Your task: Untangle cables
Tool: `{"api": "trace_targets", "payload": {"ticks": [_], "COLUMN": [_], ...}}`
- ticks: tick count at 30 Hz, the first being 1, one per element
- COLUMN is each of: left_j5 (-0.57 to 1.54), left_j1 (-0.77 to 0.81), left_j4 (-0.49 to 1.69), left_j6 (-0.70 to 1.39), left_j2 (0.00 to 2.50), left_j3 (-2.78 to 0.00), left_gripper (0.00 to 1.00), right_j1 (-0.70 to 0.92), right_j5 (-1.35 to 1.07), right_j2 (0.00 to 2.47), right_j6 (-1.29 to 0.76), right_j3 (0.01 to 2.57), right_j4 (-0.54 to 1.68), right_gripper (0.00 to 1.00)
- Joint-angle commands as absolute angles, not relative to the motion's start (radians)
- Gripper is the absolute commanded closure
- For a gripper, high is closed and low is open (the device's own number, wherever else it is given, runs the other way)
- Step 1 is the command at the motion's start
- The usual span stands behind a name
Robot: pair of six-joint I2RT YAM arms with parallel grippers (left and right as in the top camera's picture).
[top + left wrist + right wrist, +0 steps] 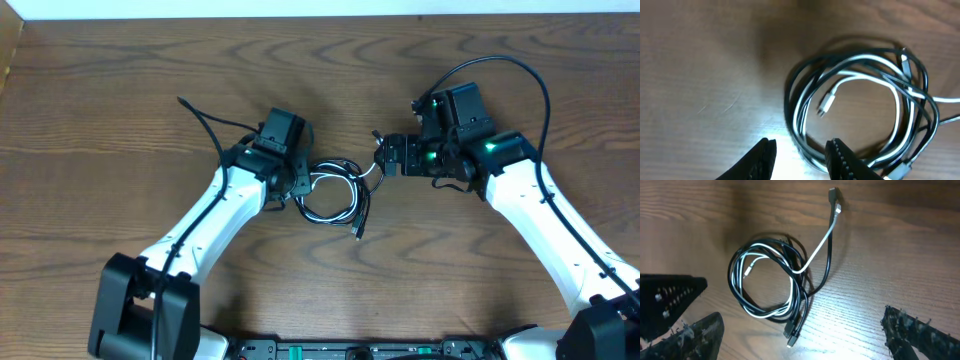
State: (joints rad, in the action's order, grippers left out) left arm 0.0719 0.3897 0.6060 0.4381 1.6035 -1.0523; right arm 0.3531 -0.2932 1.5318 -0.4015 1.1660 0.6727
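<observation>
This looks like a robotics lab bench. Under the right gripper (382, 153) lies a plain wood-grain table (100, 80). Green status lights (492, 148) glow just behind the gripper, and farther back the white left arm (215, 215) and right arm (545, 215) rise from a black mounting rail (360, 350).

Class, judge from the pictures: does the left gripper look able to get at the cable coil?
Probably yes: the left gripper sits at the near edge of the coil, jaws parted, with nothing blocking it.
</observation>
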Motion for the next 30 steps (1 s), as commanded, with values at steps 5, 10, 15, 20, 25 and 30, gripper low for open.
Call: {"api": "trace_targets", "payload": {"ticks": [5, 10, 15, 20, 25, 30], "left_j5": [0.058, 0.059, 0.058, 0.059, 0.059, 0.162], "left_j1": [0.383, 0.376, 0.376, 0.376, 0.376, 0.376], "left_j4": [0.558, 0.536, 0.529, 0.518, 0.517, 0.508], "left_j6": [0.447, 0.434, 0.379, 0.374, 0.37, 0.275], "left_j2": [1.733, 1.785, 1.821, 1.851, 1.863, 1.837], "left_j3": [-1.039, -1.04, -1.039, -1.039, -1.039, -1.051], "left_gripper": [0.62, 0.62, 0.63, 0.74, 0.91, 0.93], "right_j1": [0.355, 0.355, 0.355, 0.355, 0.355, 0.355], "right_j5": [-0.298, -0.298, -0.298, -0.298, -0.298, -0.298], "right_j2": [1.543, 1.543, 1.543, 1.543, 1.543, 1.543], "right_j6": [-0.395, -0.395, -0.395, -0.395, -0.396, -0.395], "right_j3": [1.168, 1.168, 1.168, 1.168, 1.168, 1.168], "right_j4": [0.689, 0.691, 0.693, 0.694, 0.696, 0.695], "right_gripper": [0.03, 0.03, 0.03, 0.03, 0.03, 0.04]}}
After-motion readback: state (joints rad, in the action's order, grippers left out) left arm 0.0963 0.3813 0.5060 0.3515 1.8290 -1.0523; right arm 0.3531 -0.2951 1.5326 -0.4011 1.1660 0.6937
